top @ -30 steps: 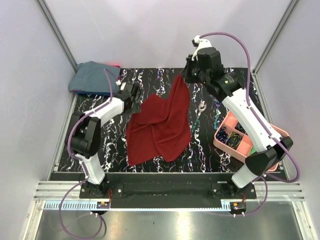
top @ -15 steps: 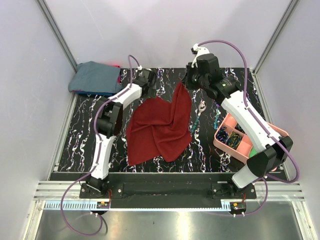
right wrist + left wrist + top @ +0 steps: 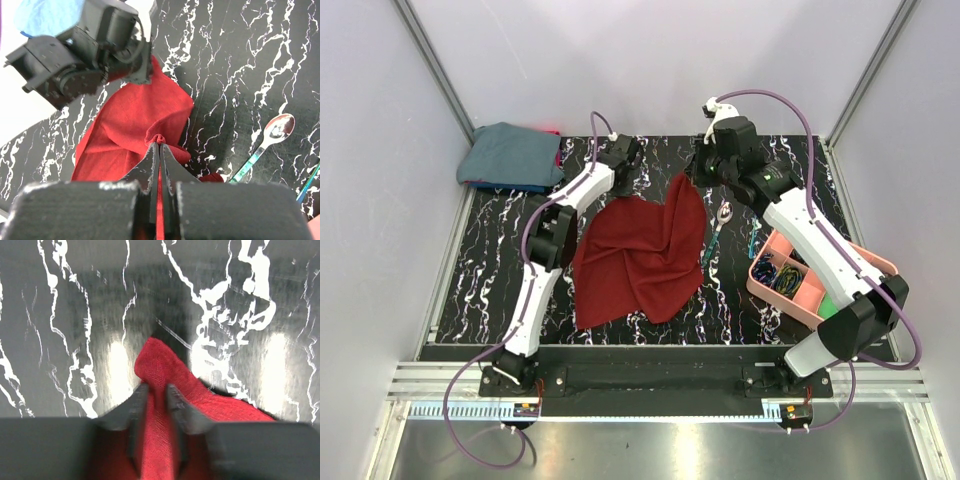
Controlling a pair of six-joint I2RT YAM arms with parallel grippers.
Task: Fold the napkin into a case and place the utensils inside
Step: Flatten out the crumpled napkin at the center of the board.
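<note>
The left end effector point(image 3: 156, 402) is clenched on a far corner of the napkin point(image 3: 638, 255), low at the bench point(image 3: 500, 260). The right end effector point(image 3: 159, 150) grasps another corner above the bench. The rest lies crumpled left of the spoon point(image 3: 716, 232).

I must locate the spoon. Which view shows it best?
The right wrist view: the spoon lies close and sharp beside the napkin. The top view shows it small. The left wrist view misses it.
</note>
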